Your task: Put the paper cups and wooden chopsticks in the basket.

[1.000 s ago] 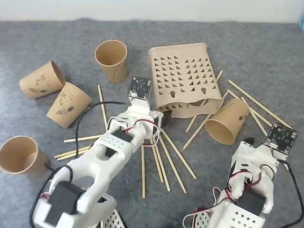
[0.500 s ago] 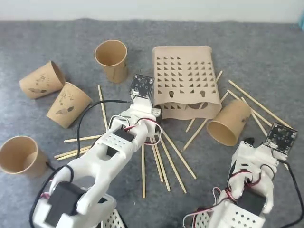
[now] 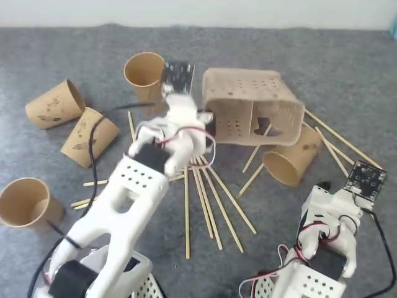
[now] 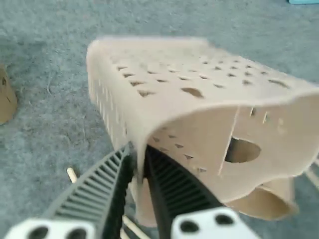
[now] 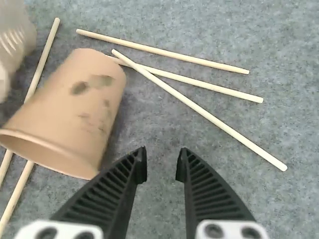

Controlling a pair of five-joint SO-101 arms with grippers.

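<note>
Left gripper: clamped on the wall edge of the basket, one finger on each side of the thin wall.
Right gripper: parted a little, holding nothing, low over the tabletop, just beside the rim of the right cup.
Basket: held tilted with the gripped end raised, at the back middle of the tabletop in the high view; overlapping the right cup there, contact not clear.
Cups: five, all outside the basket. Upright cup just beside the left arm; two lying cups at the far left, close together; left cup standing near the front left edge; right cup on its side, mouth toward the front.
Chopsticks: fanned on the tabletop in front of the basket, partly under the left arm; more to the left of the arm; loose sticks beyond the right cup, two of them crossing. None in the basket.
Change, basket: a second ago flat on the tabletop, broad perforated face up; now tipped up by the gripped edge and swung back and to the right.
Change, left arm: raised higher above the tabletop, its wrist now level with the upright cup.
Change, right cup: nudged slightly and turned.
Change, right arm: same place as before.
</note>
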